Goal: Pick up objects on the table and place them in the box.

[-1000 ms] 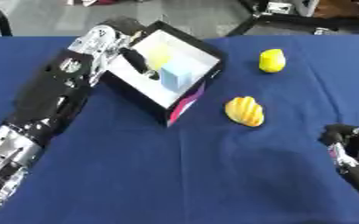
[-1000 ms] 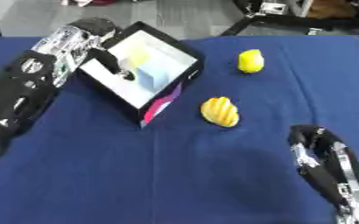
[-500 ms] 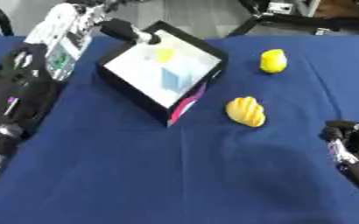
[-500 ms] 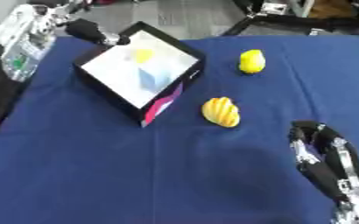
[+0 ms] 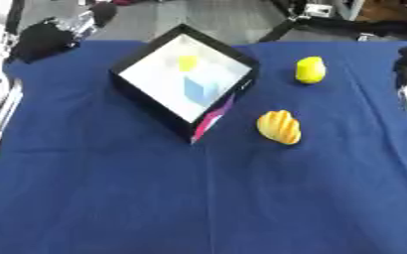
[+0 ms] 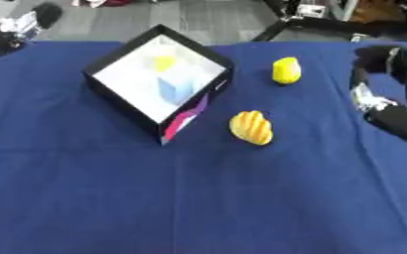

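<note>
A black box (image 5: 152, 100) with a white inside stands askew at the table's far middle. In it lie a small yellow thing (image 5: 187, 62) and a pale blue cube (image 5: 198, 90). On the blue cloth to the box's right sit a yellow lemon-like fruit (image 5: 309, 70) and an orange-yellow ridged thing (image 5: 278, 127). My left hand (image 5: 45, 38) hangs beyond the box's far left corner, away from it, fingers relaxed and holding nothing. At the right edge my right hand (image 6: 387, 88) hovers beside the fruit and the ridged thing, apart from them, fingers relaxed and empty.
The blue cloth (image 5: 198, 198) covers the whole table. Beyond the far edge are a grey floor and dark stands (image 5: 328, 20).
My left hand has drawn back from over the box to the far left. My right hand has risen from the lower right corner to the right edge, level with the fruit.
</note>
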### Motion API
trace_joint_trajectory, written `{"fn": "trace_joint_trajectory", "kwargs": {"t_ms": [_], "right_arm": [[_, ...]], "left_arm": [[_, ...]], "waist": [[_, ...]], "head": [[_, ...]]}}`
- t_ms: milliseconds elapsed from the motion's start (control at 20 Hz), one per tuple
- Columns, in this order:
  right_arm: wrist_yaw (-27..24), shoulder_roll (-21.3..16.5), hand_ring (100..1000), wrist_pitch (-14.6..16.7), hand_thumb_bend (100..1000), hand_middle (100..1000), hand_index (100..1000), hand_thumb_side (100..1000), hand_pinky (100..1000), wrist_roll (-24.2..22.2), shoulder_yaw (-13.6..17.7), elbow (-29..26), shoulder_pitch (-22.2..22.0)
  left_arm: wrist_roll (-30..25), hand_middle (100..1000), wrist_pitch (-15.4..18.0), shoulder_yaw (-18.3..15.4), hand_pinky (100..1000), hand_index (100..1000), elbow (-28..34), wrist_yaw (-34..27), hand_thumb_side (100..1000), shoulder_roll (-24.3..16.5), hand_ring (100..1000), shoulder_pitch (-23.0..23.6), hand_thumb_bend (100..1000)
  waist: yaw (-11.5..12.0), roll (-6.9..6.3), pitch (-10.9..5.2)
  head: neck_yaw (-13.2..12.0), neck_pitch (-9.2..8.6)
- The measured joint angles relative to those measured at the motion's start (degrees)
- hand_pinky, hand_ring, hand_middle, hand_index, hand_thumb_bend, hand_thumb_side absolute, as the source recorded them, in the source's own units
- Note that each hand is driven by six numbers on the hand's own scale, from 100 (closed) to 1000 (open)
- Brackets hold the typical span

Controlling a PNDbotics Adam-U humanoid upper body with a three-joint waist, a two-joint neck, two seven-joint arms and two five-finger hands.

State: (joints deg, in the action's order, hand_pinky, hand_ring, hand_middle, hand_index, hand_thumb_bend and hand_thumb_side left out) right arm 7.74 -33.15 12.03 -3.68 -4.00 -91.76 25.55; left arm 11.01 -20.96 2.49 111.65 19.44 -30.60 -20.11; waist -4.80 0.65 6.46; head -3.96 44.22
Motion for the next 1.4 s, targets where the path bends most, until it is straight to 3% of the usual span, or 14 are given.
{"fn": "trace_joint_trajectory", "kwargs": {"t_ms": [200, 350, 500, 750, 1000, 1200, 1300, 1400], "right_arm": [[-1.0, -1.3, 733, 1.1, 100, 724, 804, 392, 758, -1.9, -1.1, 14.5, 11.8], [1.4, 0.4, 805, 2.9, 100, 801, 845, 271, 794, -3.6, -1.3, 26.9, 19.1], [8.8, 3.5, 854, 5.5, 100, 848, 867, 311, 818, -4.5, -0.9, 38.4, 24.3], [21.9, 7.8, 913, 7.6, 100, 901, 898, 354, 866, -2.3, 1.1, 52.4, 27.7], [32.4, 9.7, 935, 4.5, 100, 914, 907, 361, 892, 5.3, 2.8, 59.3, 28.9], [36.9, 10.3, 924, 1.9, 100, 904, 910, 455, 893, 9.1, 3.1, 62.0, 28.9], [38.2, 10.6, 900, 1.2, 100, 858, 903, 592, 878, 9.1, 3.2, 62.9, 28.9], [38.4, 10.9, 895, 1.3, 100, 843, 893, 622, 878, 7.7, 3.3, 63.6, 28.9]], "left_arm": [[3.8, 610, 1.3, -0.6, 824, 838, 1.1, -0.8, 643, 5.2, 614, 3.3, 784], [5.4, 609, 2.5, -0.6, 825, 841, 1.2, -1.4, 661, 8.4, 614, 4.6, 783], [5.8, 609, 3.4, -0.6, 825, 841, 1.0, -1.4, 664, 10.4, 613, 4.6, 787], [5.3, 608, 4.8, -0.1, 825, 843, 1.0, -1.4, 669, 12.6, 613, 3.9, 788], [5.1, 605, 5.7, 0.2, 825, 842, 1.0, -1.4, 672, 14.3, 611, 3.7, 788], [5.1, 605, 6.1, 0.5, 824, 842, 0.9, -1.7, 676, 14.7, 611, 3.7, 787], [5.2, 604, 6.3, 0.6, 824, 842, 0.8, -1.8, 678, 14.9, 611, 3.7, 786], [5.2, 604, 6.4, 0.8, 824, 842, 0.7, -1.8, 678, 15.1, 610, 3.7, 786]], "waist": [[2.2, -0.03, 0.00], [3.2, -0.23, 0.00], [4.3, -0.57, 0.00], [5.8, -0.91, 0.07], [6.8, -0.95, 0.08], [6.9, -0.95, 0.08], [7.0, -0.95, 0.08], [7.0, -0.95, 0.08]], "head": [[2.1, 0.00], [3.5, 0.00], [4.9, 0.00], [7.3, 0.00], [9.1, 0.00], [9.7, 0.00], [9.9, 0.00], [10.0, 0.00]]}}
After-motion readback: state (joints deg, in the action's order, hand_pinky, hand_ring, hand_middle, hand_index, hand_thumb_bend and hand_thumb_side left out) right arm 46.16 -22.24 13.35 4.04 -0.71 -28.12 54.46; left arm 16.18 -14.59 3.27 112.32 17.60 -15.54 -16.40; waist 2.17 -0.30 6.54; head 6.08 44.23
